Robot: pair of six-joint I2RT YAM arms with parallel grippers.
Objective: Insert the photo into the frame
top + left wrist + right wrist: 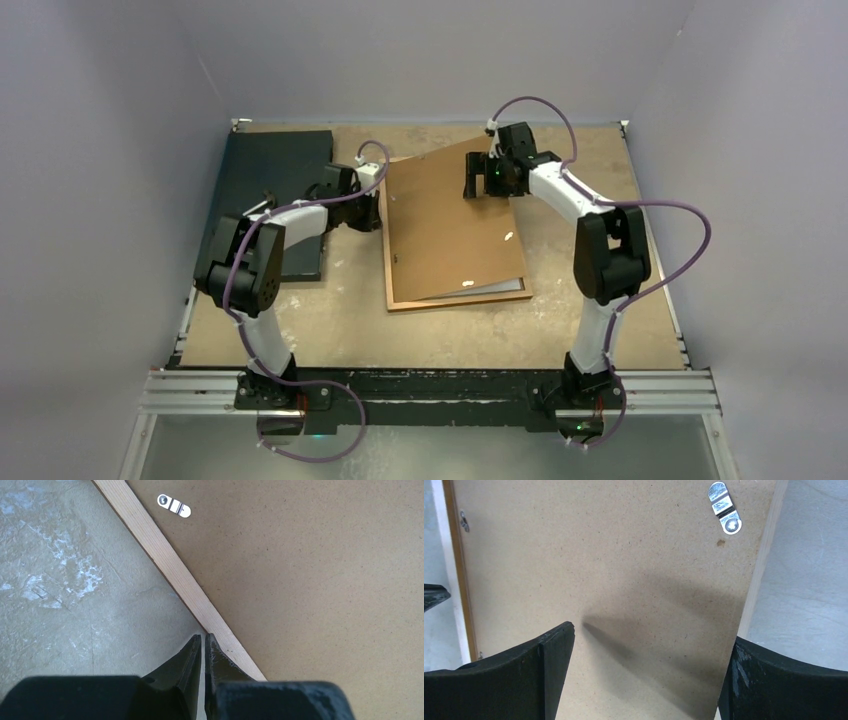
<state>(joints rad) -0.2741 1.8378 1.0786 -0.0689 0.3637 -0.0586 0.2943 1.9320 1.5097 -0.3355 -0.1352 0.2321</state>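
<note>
One frame point(450, 302), one board point(445, 225), one mat point(272, 175)

Light is soft and even, falling from above. In the overhead view 2 small white glints lie on the backing board point(450, 230), on the arm-base side of the right gripper point(485, 182). Between that pincer's wide-apart jaws a diffuse shadow crosses the board. The closed left gripper point(203, 642) looks soft-focused up close; the metal clip point(174, 505) ahead of it glares white.
</note>
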